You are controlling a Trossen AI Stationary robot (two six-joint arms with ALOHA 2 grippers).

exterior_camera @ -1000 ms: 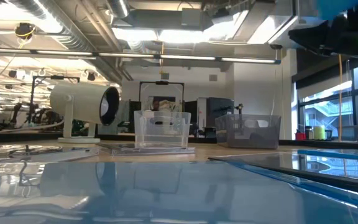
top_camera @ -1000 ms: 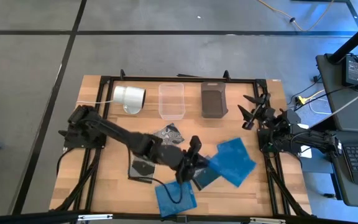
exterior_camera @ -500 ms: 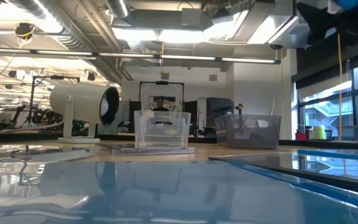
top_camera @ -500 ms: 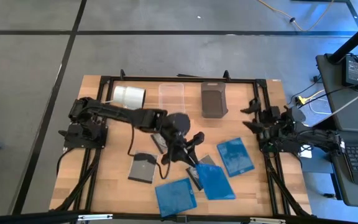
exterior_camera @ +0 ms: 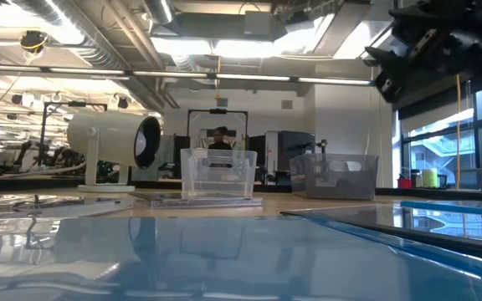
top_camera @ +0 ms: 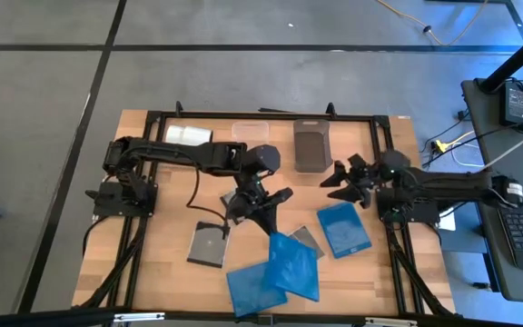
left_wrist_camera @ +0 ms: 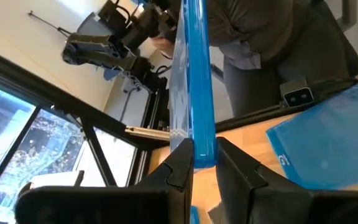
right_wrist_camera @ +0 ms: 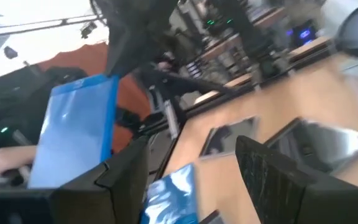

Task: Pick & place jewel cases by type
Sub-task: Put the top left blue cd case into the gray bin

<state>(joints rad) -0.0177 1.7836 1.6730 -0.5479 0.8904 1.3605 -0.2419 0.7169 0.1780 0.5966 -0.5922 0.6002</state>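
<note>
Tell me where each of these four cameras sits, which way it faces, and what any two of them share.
High view: above the table, looking straight down; both arms show, left gripper holding a blue jewel case.
Low view: at tabletop height, facing the room past the clear bin; an arm enters at top right.
Left wrist view: looks past its own fingers clamped on that case's edge.
Right wrist view: looks across the table past its own open right gripper.
Shared: the held blue case appears in the high, left wrist and right wrist views.
</note>
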